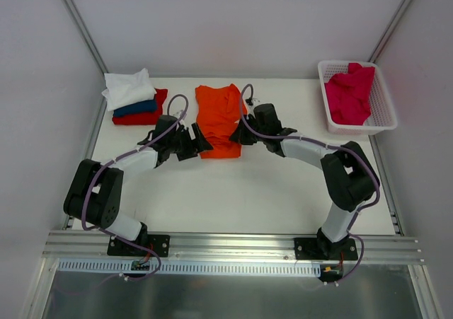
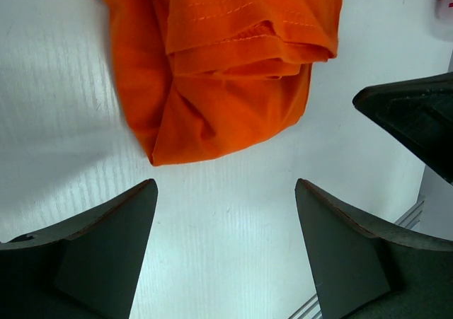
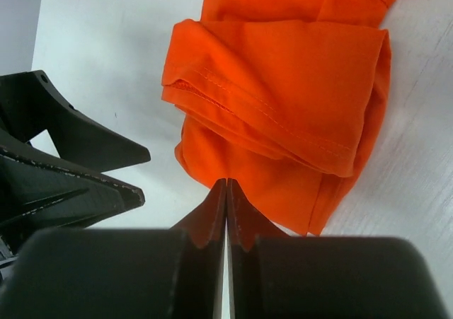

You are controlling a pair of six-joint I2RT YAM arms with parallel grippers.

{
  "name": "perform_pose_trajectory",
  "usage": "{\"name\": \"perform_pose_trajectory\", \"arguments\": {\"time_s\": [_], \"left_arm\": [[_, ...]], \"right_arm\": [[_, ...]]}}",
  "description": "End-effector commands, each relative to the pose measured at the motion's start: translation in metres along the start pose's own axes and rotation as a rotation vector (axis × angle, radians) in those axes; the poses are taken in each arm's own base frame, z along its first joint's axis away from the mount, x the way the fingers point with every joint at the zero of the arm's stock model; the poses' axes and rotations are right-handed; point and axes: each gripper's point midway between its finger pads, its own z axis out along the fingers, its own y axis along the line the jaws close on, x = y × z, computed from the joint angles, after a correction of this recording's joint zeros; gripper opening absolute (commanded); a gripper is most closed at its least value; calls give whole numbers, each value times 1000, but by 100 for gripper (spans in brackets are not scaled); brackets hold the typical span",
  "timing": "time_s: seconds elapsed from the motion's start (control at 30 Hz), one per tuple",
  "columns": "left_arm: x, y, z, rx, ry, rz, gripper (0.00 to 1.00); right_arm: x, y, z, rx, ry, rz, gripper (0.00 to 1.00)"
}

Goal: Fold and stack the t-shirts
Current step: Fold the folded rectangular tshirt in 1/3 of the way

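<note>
Orange shirt (image 1: 219, 121) lies partly folded at the middle of the desk (image 1: 248, 192), reachable from either side for its next fold. Left pincer (image 2: 226, 184) gapes beside its left edge; right pincer (image 3: 226, 182) is closed at the right edge, and I cannot tell whether it pinches cloth.

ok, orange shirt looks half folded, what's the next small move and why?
Probably ease the left tool forward onto the near corner of the orange t-shirt and close. It is open, just short of the cloth, while the right tool is shut at the opposite edge.
</note>
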Motion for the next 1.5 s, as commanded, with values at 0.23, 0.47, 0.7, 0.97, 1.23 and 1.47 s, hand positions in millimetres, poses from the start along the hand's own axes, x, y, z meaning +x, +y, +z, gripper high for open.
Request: {"name": "perform_pose_trajectory", "arguments": {"time_s": [0.23,0.47,0.7,0.97,1.23,1.47], "left_arm": [[6,1,0,3,-21,-1,80],[11,9,6,-18,-3,-7,80],[10,8,7,-14,-3,-8,80],[10,7,3,-9,-14,-5,80],[9,4,-2,-5,-22,4,80],[10,6,-2,-11,-20,-1,80]], "right_arm": [[3,12,30,-45,23,15,0],[11,21,44,-63,44,22,0],[15,23,54,-67,51,24,0],[20,19,76,-75,71,35,0],[19,13,85,-65,70,30,0],[-2,12,83,-60,43,12,0]]}}
